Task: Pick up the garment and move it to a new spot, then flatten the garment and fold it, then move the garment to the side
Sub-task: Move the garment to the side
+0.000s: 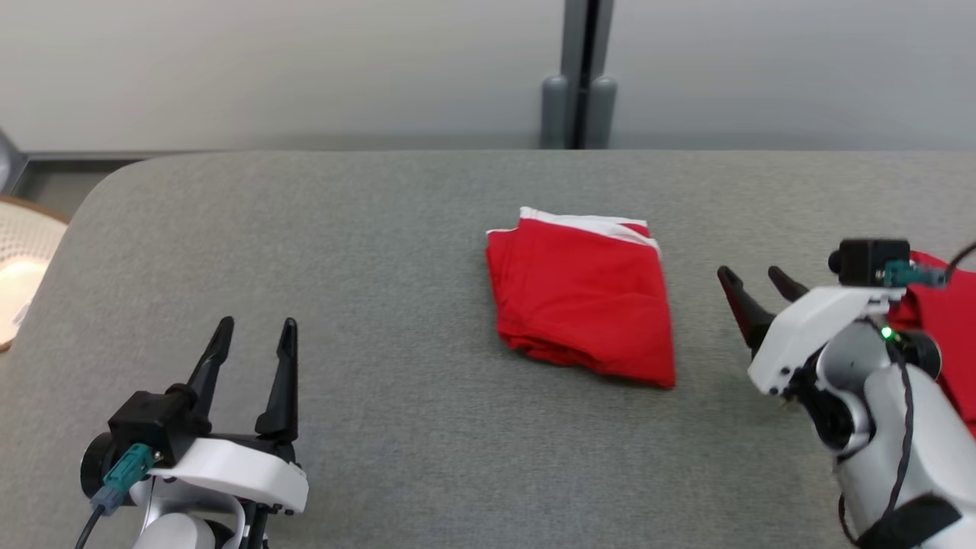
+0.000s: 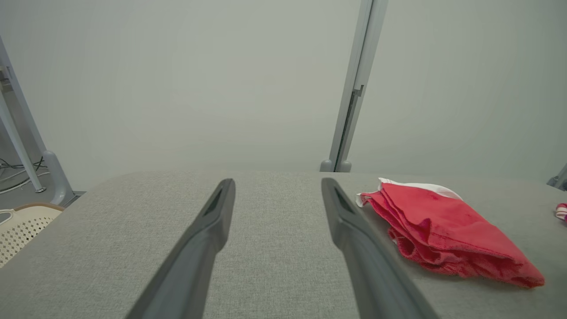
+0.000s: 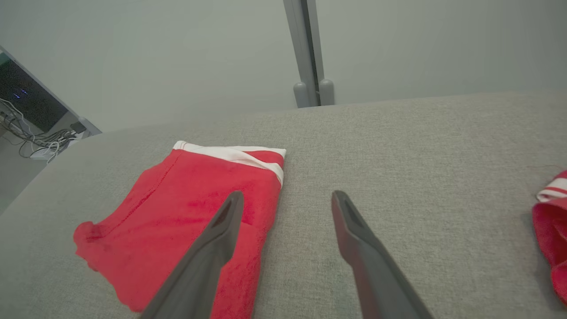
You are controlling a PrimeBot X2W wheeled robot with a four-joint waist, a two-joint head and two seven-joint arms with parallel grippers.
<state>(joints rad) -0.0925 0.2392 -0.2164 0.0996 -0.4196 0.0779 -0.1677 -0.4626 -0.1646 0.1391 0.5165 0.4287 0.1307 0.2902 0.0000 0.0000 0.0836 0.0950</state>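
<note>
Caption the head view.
Folded red garment lies on the grey table between the open left tool and right tool.

Holds left gripper (image 1: 258,324) low, fingers (image 1: 284,366) spread wide, pointing up. Angles right gripper (image 1: 749,273) up and leftward, fingers likewise apart.

Lots of free room on the grey cloth-covered tabletop (image 1: 343,244)
The folded red garment with a white band (image 1: 583,301) lies in the middle, with bare space all around it. The left tool (image 1: 257,322) has open tabletop in front of it. Another red cloth (image 1: 949,309) lies at the right edge, near the right tool (image 1: 747,271).
</note>
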